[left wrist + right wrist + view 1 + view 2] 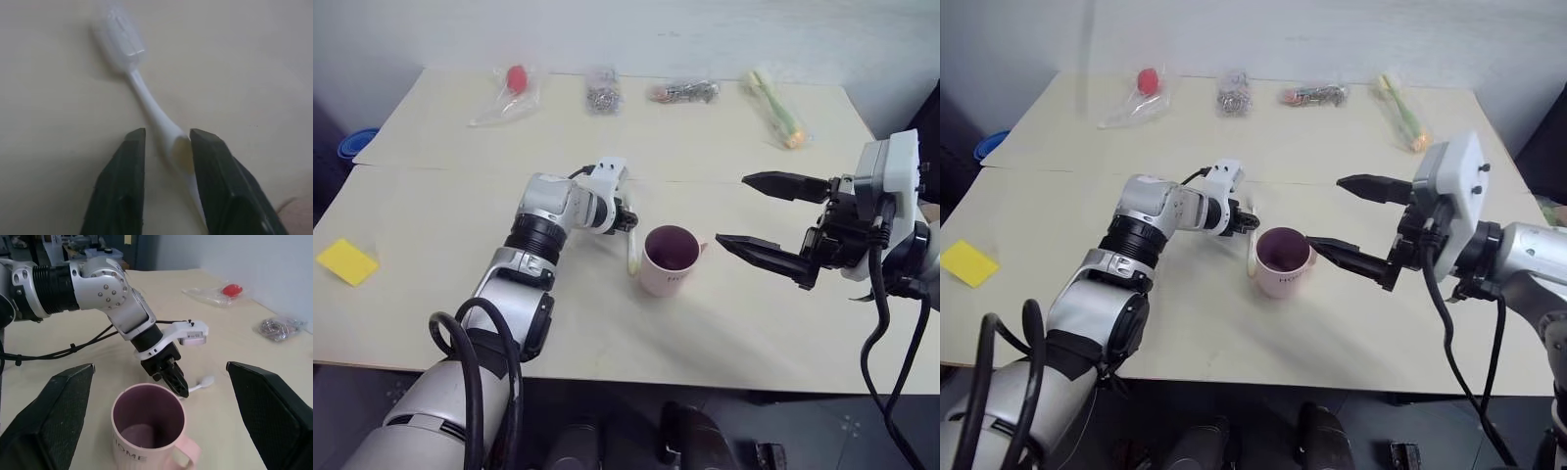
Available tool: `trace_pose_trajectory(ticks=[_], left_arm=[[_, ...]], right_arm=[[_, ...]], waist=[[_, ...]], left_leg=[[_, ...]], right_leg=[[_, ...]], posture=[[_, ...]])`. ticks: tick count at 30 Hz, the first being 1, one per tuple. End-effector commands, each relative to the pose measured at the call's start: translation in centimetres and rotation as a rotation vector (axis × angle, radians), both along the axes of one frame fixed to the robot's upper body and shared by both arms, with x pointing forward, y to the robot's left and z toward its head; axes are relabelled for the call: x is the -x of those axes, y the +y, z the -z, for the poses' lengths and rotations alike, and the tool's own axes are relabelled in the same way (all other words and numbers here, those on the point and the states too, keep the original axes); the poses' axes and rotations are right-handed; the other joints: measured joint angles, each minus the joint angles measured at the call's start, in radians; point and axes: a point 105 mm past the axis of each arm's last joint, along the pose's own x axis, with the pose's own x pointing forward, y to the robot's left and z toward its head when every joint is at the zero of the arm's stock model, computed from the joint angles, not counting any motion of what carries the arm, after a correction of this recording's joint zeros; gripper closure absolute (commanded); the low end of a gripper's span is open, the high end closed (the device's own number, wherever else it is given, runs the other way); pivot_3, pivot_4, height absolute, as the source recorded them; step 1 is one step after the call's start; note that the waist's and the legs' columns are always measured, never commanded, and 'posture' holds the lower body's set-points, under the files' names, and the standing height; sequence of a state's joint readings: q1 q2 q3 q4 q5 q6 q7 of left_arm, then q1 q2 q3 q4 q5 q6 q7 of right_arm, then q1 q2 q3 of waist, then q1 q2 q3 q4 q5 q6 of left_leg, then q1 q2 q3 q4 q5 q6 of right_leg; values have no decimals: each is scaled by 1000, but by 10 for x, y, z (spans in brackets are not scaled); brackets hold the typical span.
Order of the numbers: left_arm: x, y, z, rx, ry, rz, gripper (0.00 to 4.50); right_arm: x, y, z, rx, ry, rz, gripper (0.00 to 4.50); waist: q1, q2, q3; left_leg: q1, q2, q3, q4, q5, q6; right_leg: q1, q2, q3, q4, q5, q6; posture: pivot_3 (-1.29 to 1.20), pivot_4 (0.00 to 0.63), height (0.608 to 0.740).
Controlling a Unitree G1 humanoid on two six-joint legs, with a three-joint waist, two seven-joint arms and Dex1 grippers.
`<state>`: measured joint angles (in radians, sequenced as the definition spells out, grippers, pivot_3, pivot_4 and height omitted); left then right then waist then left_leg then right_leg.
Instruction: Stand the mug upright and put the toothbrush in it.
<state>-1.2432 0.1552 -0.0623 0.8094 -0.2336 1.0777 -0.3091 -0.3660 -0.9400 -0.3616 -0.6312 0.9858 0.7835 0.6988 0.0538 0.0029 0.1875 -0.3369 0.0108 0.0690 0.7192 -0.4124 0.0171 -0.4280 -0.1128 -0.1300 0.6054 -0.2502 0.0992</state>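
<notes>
Reaching down to the table (431, 323), the left gripper (167, 147) is straddling the toothbrush (146, 100), one black finger (128, 166) on each side of the neck where white is giving way to pale yellow; the fingers are drawn in close about it, yet whether they are actually pinching it cannot be told. The toothbrush is lying flat on the table, its bristled head pointing away beyond the fingertips, its handle running back under the gripper. Just beside this gripper, on the side toward the other arm, the mug (668, 260) is standing upright, its dark mouth facing up, its handle turned toward the right gripper and small lettering showing on its pale pink wall. The toothbrush is lying alongside the mug, very near its base; whether they are touching cannot be told. The right gripper (759, 217) is hovering above the table with its two fingers spread wide and nothing between them, pointing roughly level toward the mug, which is sitting just ahead of and below its fingertips. Well beyond both grippers, along the far edge, four clear bags (506, 95) are lying in a row.
</notes>
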Motion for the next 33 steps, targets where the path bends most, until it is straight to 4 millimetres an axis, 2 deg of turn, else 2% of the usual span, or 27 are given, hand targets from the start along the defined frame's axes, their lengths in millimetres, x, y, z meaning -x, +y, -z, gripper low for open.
trace_pose_trajectory(ticks=[1, 3, 6, 8, 9, 11, 13, 16, 18, 20, 25, 29, 33], left_arm=[[5, -1, 12, -7, 57, -1, 4092], [1, 9, 10, -15, 37, -27, 4324], [-14, 22, -12, 48, -67, -108, 4324], [-31, 28, -67, 217, -342, -138, 4324], [-32, 31, -94, 305, -462, -128, 4324], [-18, 29, -138, 495, -608, -32, 4324], [7, 24, -172, 688, -668, 103, 4324], [37, 19, -191, 799, -706, 248, 4324], [63, 5, -192, 830, -701, 373, 4324], [80, -8, -184, 802, -704, 458, 4324], [97, -34, -149, 680, -707, 558, 4324], [100, -42, -124, 619, -708, 573, 4324], [104, -40, -109, 617, -687, 580, 3059]], right_arm=[[9, -2, -13, 21, -75, 9, 0], [8, -4, -11, 24, -71, 17, 0], [8, -6, -11, 22, -70, 31, 0], [7, -12, -10, 15, -53, 57, 0], [7, -15, -9, 11, -42, 68, 0], [7, -20, -5, -2, -13, 83, 0], [9, -23, -2, -22, 16, 92, 0], [10, -27, 2, -36, 37, 113, 0], [8, -29, 5, -49, 49, 136, 0], [8, -28, 7, -57, 57, 141, 0], [8, -28, 7, -78, 61, 150, 0], [7, -29, 6, -98, 63, 154, 0], [7, -31, 5, -104, 65, 156, 0]], waist=[[-1, 0, 0], [-3, 0, 0], [-5, 0, 0], [-7, 0, 0], [-8, -1, 0], [-7, -1, 1], [-6, -1, 1], [-2, -1, 1], [-1, -1, 1], [-1, -1, 1], [-5, -1, 1], [-6, -1, 1], [-6, -1, 1]], left_leg=[[0, 0, 0, 0, 0, 0], [0, 0, 0, 0, 0, 0], [0, 1, 0, 0, 0, 0], [0, 1, 0, 0, 0, 0], [0, 1, 0, 0, 0, 0], [-2, 2, -1, -1, 0, 0], [-5, 1, -1, 0, 0, 0], [-6, 0, -2, 0, 0, 0], [-4, 0, -3, 1, 0, 0], [-2, 0, -3, 1, 0, 0], [-1, 1, -3, 2, 0, 0], [0, 1, -2, 1, 0, 0], [0, 1, -2, 1, 0, 0]], right_leg=[[0, 0, 0, 0, 0, 0], [0, 0, 0, 0, 0, 0], [0, 0, 0, 0, 0, 0], [0, 0, 0, 0, 0, 0], [-1, 0, 0, 0, 0, 0], [-3, 0, -1, 0, 0, 0], [-5, -1, -1, 0, 0, 0], [-4, -2, -3, -1, 0, 0], [-2, -2, -3, -2, 0, 0], [1, -2, -2, -1, 0, 1], [1, -1, -1, 0, 0, 0], [1, 0, -1, 0, 0, 0], [1, 0, -1, -1, 0, 0]], posture=[[0, 150, 740], [0, 150, 740], [0, 150, 740], [0, 150, 740], [0, 150, 740], [0, 150, 740], [0, 150, 740], [0, 150, 740], [0, 150, 740], [0, 150, 740], [0, 150, 740], [0, 150, 740], [0, 150, 740]])
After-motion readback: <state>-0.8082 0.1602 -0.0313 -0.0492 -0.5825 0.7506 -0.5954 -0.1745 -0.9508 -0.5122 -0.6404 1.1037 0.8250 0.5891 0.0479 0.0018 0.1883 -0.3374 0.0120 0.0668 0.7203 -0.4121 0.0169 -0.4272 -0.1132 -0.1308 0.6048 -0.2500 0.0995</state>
